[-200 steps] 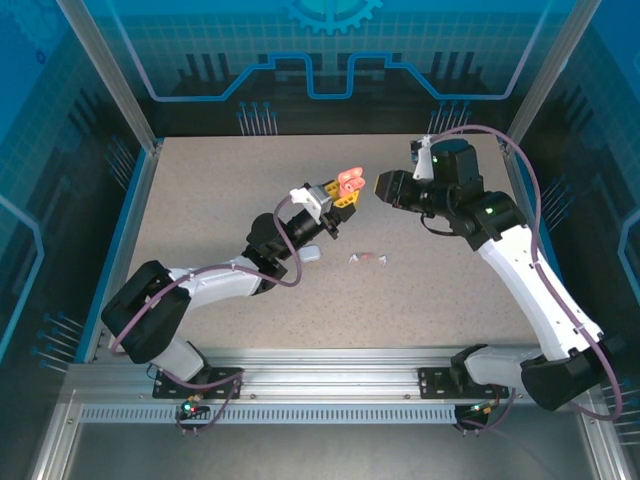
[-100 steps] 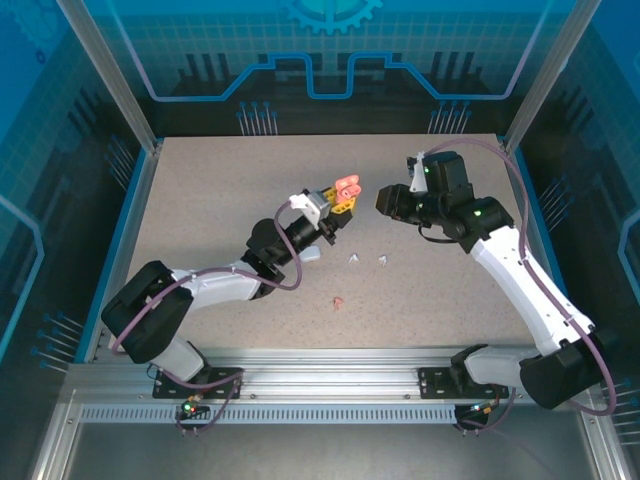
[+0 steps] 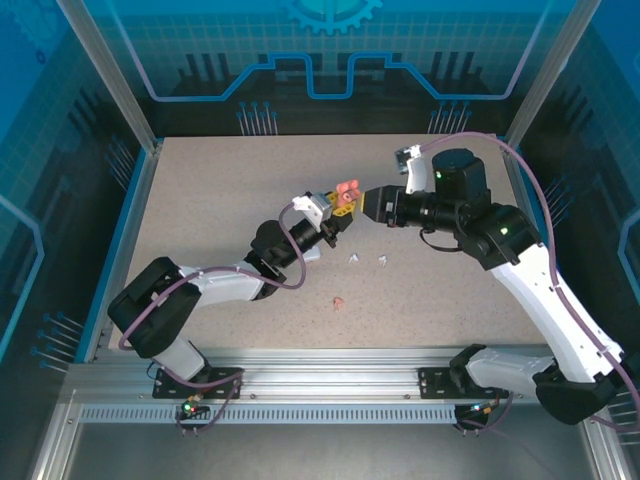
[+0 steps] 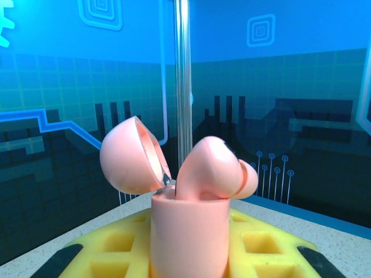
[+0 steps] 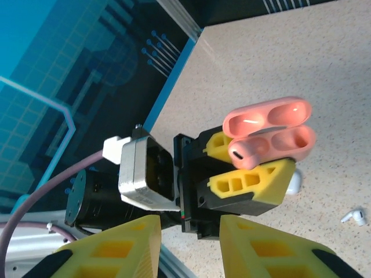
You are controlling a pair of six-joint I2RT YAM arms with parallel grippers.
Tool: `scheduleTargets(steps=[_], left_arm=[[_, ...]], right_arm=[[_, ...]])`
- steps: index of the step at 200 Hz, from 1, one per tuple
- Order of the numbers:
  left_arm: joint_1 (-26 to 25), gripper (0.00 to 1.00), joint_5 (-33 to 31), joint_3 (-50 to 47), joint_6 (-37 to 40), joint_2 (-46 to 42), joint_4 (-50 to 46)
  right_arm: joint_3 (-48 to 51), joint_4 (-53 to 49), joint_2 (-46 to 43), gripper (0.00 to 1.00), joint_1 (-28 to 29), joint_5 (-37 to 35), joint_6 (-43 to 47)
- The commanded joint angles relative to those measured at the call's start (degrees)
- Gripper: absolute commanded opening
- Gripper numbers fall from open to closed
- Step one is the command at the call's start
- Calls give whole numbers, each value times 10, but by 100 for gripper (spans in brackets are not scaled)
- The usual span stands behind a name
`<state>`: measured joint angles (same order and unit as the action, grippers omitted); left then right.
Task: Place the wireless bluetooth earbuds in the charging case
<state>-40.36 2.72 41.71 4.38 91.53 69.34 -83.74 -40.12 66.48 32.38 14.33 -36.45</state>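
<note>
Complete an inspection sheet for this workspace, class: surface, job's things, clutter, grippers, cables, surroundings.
Surface: speckled beige table, flat.
Job's things: pink charging case open, one pink earbud standing in it; two white earbuds and a loose pink earbud on the table.
Clutter: white rounded object behind left fingers, identity unclear.
Grippers: left gripper shut on case, raised; right gripper open, empty, facing it.
Cables: purple cables along both arms.
Surroundings: blue printed walls, aluminium frame.

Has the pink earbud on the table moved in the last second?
Yes. The pink earbud left its spot between the two white earbuds, which stayed put, and now lies lower left of them in the top view.
</note>
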Motion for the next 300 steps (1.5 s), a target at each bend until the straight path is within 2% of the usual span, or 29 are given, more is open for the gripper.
scheduleTargets(steps=[1,127,191,252,300], left_arm=[[-2,0,-6,9,-12,2,24],[-2,0,-1,13,-16,0,22],[-2,0,3,9,-19,-4,25],[-2,0,5,9,-23,-1,26],[-2,0,5,11,-23,-1,26]], right_arm=[[-4,-5,16,33,16,22,-2],[-11,36,102,32,19,28,-12],[-16,41,109,31,-28,28,-6],[-30,44,120,31,-32,40,-6],[-17,28,82,31,-32,27,-2]])
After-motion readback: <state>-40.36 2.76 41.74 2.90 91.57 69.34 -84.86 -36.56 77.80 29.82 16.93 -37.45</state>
